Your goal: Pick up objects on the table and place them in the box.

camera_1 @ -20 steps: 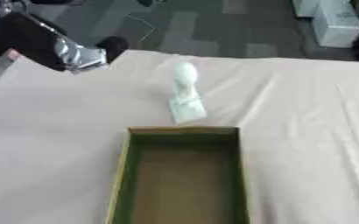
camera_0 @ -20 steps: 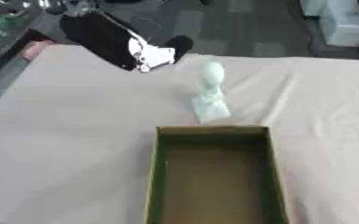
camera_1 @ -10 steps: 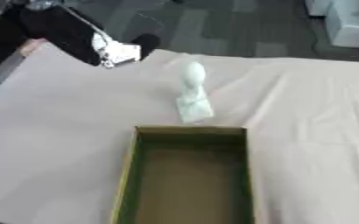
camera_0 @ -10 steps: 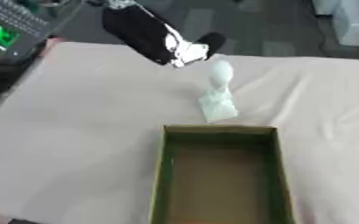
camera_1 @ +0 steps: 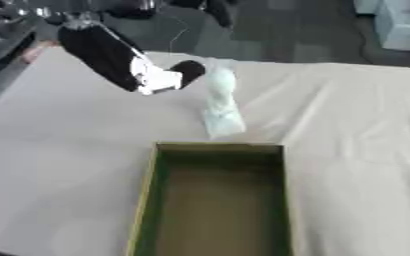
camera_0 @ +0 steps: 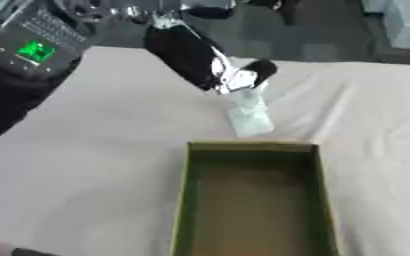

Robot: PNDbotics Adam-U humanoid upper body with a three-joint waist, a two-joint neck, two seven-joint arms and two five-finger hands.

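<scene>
- At the far left edge of my left eye view I see my dark left forearm with a small green-lit screen, over the table's corner.
- My left arm comes in from the upper left, black, slanting down toward the middle of the table.
- My left hand sits at the end of it, black with a pale patch on it. It is right beside the top of the pale figure; in the left eye view it overlaps the figure's head. The fingers are not closed on anything, but the picture is too blurred there, so I cannot tell whether they are spread or pressed together.
- The pale figure, a whitish bust-like shape with a rounded top and a wider base, stands upright on the cloth-covered table, just beyond the box's far edge.
- The box is long, open-topped, with green walls and a brownish floor. It lies in the near centre.
- My right hand shows in neither view.
</scene>
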